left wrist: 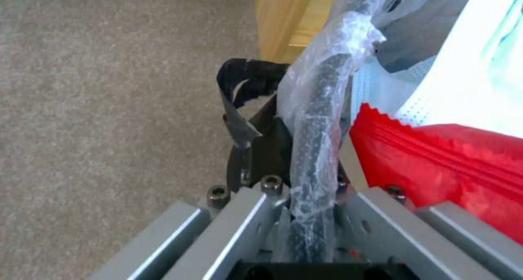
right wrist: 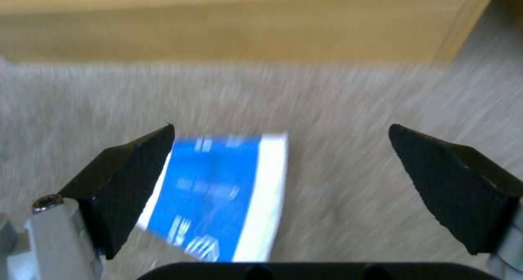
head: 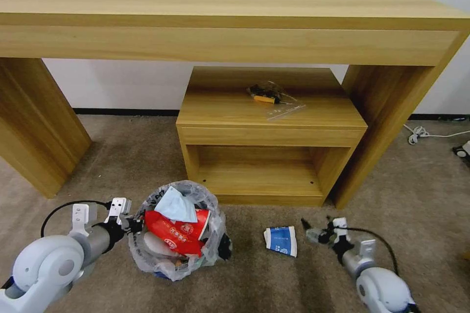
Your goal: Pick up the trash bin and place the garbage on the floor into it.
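The blue paper cup lies on its side on the beige floor (head: 401, 190), in front of the low wooden cabinet (head: 269, 117) and between the trash bin (head: 177, 229) and the right gripper (head: 307, 227). It is a small blue cup with white print and a white rim, slightly creased, and looks thin and light. In the right wrist view the cup (right wrist: 218, 198) sits near one of the black fingers (right wrist: 130, 178), off-centre in the wide gap — the jaws stand well apart and touch nothing.

The step in hand appears to be the reach for this last loose piece. The next move likely calls for centring the jaws over the cup and closing them around it.

The bin is already heaped with a light-blue mask (head: 175, 205) and red wrappers (head: 178, 232). The left gripper (head: 128, 222) is clamped on its bag-wrapped rim (left wrist: 316, 141), holding it beside the robot.
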